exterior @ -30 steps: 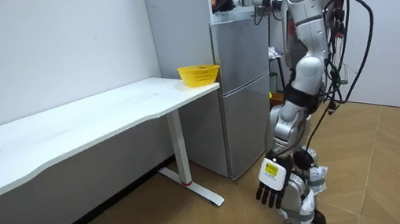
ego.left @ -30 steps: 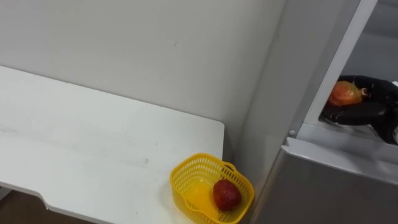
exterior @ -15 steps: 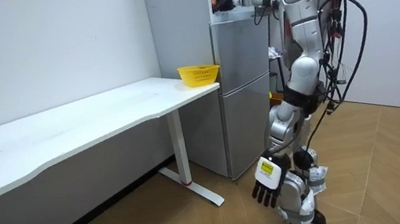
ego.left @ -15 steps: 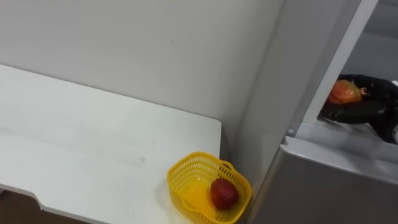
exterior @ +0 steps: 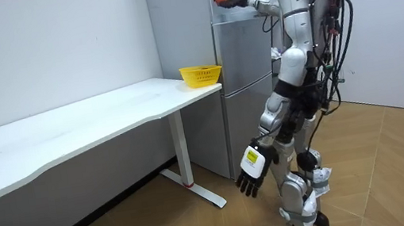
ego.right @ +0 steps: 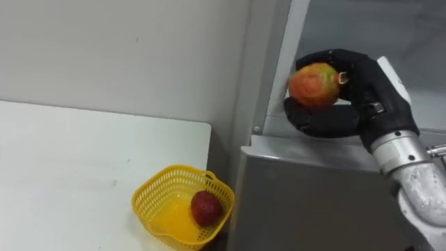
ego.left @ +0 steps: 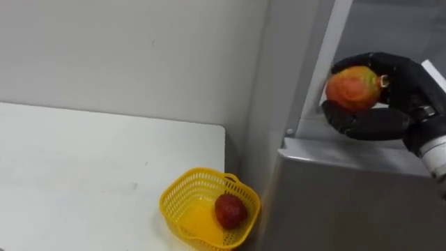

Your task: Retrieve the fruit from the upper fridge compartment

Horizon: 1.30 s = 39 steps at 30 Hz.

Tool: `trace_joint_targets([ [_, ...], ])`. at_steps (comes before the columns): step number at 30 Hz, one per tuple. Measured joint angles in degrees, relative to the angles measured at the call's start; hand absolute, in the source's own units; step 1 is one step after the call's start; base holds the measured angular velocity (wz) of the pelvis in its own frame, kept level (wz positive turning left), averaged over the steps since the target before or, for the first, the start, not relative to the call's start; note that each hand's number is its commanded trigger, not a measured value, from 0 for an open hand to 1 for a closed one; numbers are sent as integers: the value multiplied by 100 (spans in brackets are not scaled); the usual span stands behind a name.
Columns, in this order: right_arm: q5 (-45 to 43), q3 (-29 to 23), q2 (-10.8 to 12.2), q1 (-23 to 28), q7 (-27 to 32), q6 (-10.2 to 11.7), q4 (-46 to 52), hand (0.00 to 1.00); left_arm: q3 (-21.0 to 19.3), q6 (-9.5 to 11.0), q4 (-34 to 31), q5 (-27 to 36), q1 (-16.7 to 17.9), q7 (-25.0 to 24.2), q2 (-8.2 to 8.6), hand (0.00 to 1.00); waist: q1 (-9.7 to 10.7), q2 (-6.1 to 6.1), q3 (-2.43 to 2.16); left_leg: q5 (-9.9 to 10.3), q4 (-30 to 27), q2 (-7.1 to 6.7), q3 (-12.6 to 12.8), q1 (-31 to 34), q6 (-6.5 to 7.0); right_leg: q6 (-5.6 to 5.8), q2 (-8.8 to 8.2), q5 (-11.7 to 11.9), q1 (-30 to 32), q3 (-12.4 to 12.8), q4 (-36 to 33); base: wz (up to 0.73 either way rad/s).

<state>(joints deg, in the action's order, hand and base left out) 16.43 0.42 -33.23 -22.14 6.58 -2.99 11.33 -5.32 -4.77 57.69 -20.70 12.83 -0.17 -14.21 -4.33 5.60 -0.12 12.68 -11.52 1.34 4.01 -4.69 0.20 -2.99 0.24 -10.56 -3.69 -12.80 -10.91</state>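
At upper fridge [ego.left: 348,202] opening, above lower door's top edge: orange-red fruit [ego.left: 352,87], clasped in right hand [ego.left: 401,97], fingers over top, thumb beneath. We log yellow basket [ego.left: 172,207] on white surface [ego.left: 83,167] corner, down and left of fruit, well apart (red fruit [ego.left: 229,210] already lies in it). Right hand nearer by far; left hand [exterior: 249,178] hangs loose-fingered by thigh. Against second-old frame: hand and fruit sat lower, deeper on shelf; now raised, drawn outward. We judge carry down-left comes next.
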Motion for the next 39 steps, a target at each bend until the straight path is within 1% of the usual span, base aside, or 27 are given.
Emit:
trace_joint_targets([
  [2, -345, 15, 5, 129, 25, 142, 462, 100, 4, 98, 114, 0, -74, 78, 4, 0, -1, -14, 11, 1, -20, 1, 0, 7, -2, -4, -3, 1, 7, 9, -41, 0],
  [3, -402, 11, 5, 128, 34, 196, 528, 100, 2, 123, 175, 0, -102, 101, 3, 0, -1, -15, 12, 2, -21, 1, 4, 9, -2, -5, -9, -1, 24, 11, -69, -4],
  [4, -590, 9, 5, 128, 60, 306, 663, 100, 2, 130, 240, -1, -141, 127, 3, 0, -4, -13, 12, 2, -20, 1, 25, 24, -3, -5, -13, -3, 58, 26, -96, -6],
  [5, -754, 10, 7, 128, 69, 390, 792, 100, 4, 141, 274, 3, -180, 127, 3, 0, -10, -13, 23, 2, -21, 1, 48, 38, -3, -5, -14, -3, 75, 50, -106, -6],
  [6, -842, 11, 33, 129, 69, 433, 937, 100, 5, 152, 339, 11, -182, 124, 4, 0, -14, -34, 39, 3, -22, 0, 52, 50, -2, -4, -17, -2, 81, 68, -111, -5],
  [7, -898, 11, 69, 129, 69, 436, 1026, 100, 5, 155, 381, 20, -184, 123, 3, 0, -15, -29, 35, 4, -23, 1, 51, 47, -1, -3, -17, -1, 85, 85, -122, -3],
  [8, -1020, 12, 180, 129, 68, 462, 1193, 100, 5, 152, 461, 16, -188, 118, 2, 0, -18, -29, 34, 8, -30, 3, 53, 42, 2, 0, -16, -2, 92, 109, -132, -3],
  [9, -1073, 12, 241, 128, 68, 495, 1277, 100, 11, 151, 481, 13, -188, 112, 3, 0, -23, -28, 34, 13, -38, 2, 53, 37, 3, 2, -16, -4, 91, 116, -124, -3],
  [11, -1504, 74, 448, 127, 69, 674, 1503, 100, 185, 156, 491, 12, -199, 67, -3, 0, -63, -34, 35, 36, -115, 5, 58, 46, 9, 2, -15, -2, 83, 132, -150, 0],
  [12, -1674, 114, 514, 127, 61, 723, 1537, 100, 222, 158, 492, 6, -202, 60, -1, 0, -74, -35, 35, 37, -121, 5, 54, 47, 10, 2, -15, -2, 83, 134, -167, 0],
  [14, -2137, 363, 755, 128, -22, 853, 1606, 100, 260, 179, 496, -5, -211, 44, 6, 0, -90, -36, 35, 37, -130, 7, 52, 43, 10, -1, -16, 4, 84, 130, -178, 0],
  [16, -2305, 569, 843, 127, -113, 876, 1606, 100, 393, 205, 548, -5, -245, 42, -5, 0, -116, -44, 35, 37, -166, 3, 43, 48, 10, -3, -15, 11, 76, 129, -180, 0],
  [17, -2428, 665, 862, 127, -179, 890, 1601, 100, 473, 227, 584, -2, -280, 15, -3, 0, -166, -50, 38, 41, -197, 0, 36, 75, 11, -5, -14, 17, 77, 112, -178, 7],
  [20, -2841, 829, 860, 120, -234, 943, 1556, 100, 613, 253, 633, 9, -376, -84, -1, 0, -267, -41, 39, 51, -206, 3, 34, 152, 11, -16, -21, 37, 102, 26, -184, 5],
  [22, -3094, 948, 860, 114, -258, 948, 1535, 100, 611, 271, 634, 8, -387, -156, -4, 0, -343, -29, 31, 50, -211, 4, 27, 205, 10, -21, -24, 32, 167, 25, -188, 0],
  [24, -3327, 1079, 859, 98, -305, 957, 1439, 100, 629, 273, 650, 28, -386, -205, -19, 0, -392, -13, 27, 48, -212, 0, -23, 220, 8, -22, -23, 34, 162, 4, -204, 6],
  [26, -3475, 1363, 861, 69, -306, 960, 1229, 100, 731, 274, 667, 47, -395, -255, -84, 0, -462, 40, 26, 43, -226, -2, -48, 218, 1, -23, -15, 33, 157, -2, -184, 2],
  [27, -3497, 1437, 861, 68, -314, 962, 1167, 100, 752, 274, 667, 45, -401, -263, -91, 0, -493, 56, 28, 42, -225, -2, -51, 218, 1, -23, -15, 33, 157, -4, -183, 0],
  [28, -3558, 1546, 860, 66, -371, 963, 1045, 100, 790, 275, 667, 44, -424, -271, -93, 0, -555, 88, 41, 42, -220, -3, -51, 221, 1, -23, -18, 33, 157, -15, -181, 0],
  [29, -3612, 1648, 860, 41, -374, 998, 840, 100, 802, 298, 700, 47, -462, -273, -97, 0, -609, 138, 69, 42, -215, -2, -52, 217, 1, -23, -20, 33, 154, -23, -179, 0],
  [30, -3644, 1689, 863, 20, -368, 1027, 706, 100, 842, 309, 726, 44, -486, -275, -108, 0, -640, 161, 85, 42, -216, -1, -58, 216, 1, -23, -23, 33, 151, -39, -178, 6],
  [31, -3739, 1744, 869, -13, -361, 1056, 395, 100, 905, 313, 774, 31, -541, -284, -117, 0, -688, 215, 107, 42, -212, -1, -101, 219, 1, -23, -32, 33, 140, -99, -167, 14],
  [32, -3812, 1759, 879, -20, -360, 1038, 97, 100, 954, 314, 770, 23, -562, -290, -113, 0, -714, 255, 123, 43, -209, -1, -149, 220, 2, -18, -43, 30, 133, -143, -154, 19],
  [33, -3906, 1766, 902, -21, -355, 1008, -136, 100, 1005, 312, 754, 13, -561, -306, -105, 0, -749, 268, 130, 44, -219, -2, -177, 231, 5, -12, -48, 32, 131, -149, -126, 16],
  [34, -3945, 1772, 927, -21, -352, 978, -232, 100, 1005, 305, 755, 14, -553, -316, -94, 0, -760, 267, 130, 44, -220, -3, -191, 239, 6, -3, -47, 39, 130, -155, -93, 11],
  [37, -4112, 1771, 1139, -22, -230, 926, -593, 100, 1005, 209, 756, 14, -561, -336, -83, 0, -806, 240, 137, 44, -233, -12, -257, 317, 8, 4, -49, 46, 149, -205, -72, 9],
  [39, -4162, 1787, 1160, -22, -212, 924, -790, 100, 1009, 203, 750, 15, -565, -337, -70, 0, -852, 198, 138, 44, -225, -13, -284, 325, 8, 5, -49, 45, 150, -234, -75, 8],
])
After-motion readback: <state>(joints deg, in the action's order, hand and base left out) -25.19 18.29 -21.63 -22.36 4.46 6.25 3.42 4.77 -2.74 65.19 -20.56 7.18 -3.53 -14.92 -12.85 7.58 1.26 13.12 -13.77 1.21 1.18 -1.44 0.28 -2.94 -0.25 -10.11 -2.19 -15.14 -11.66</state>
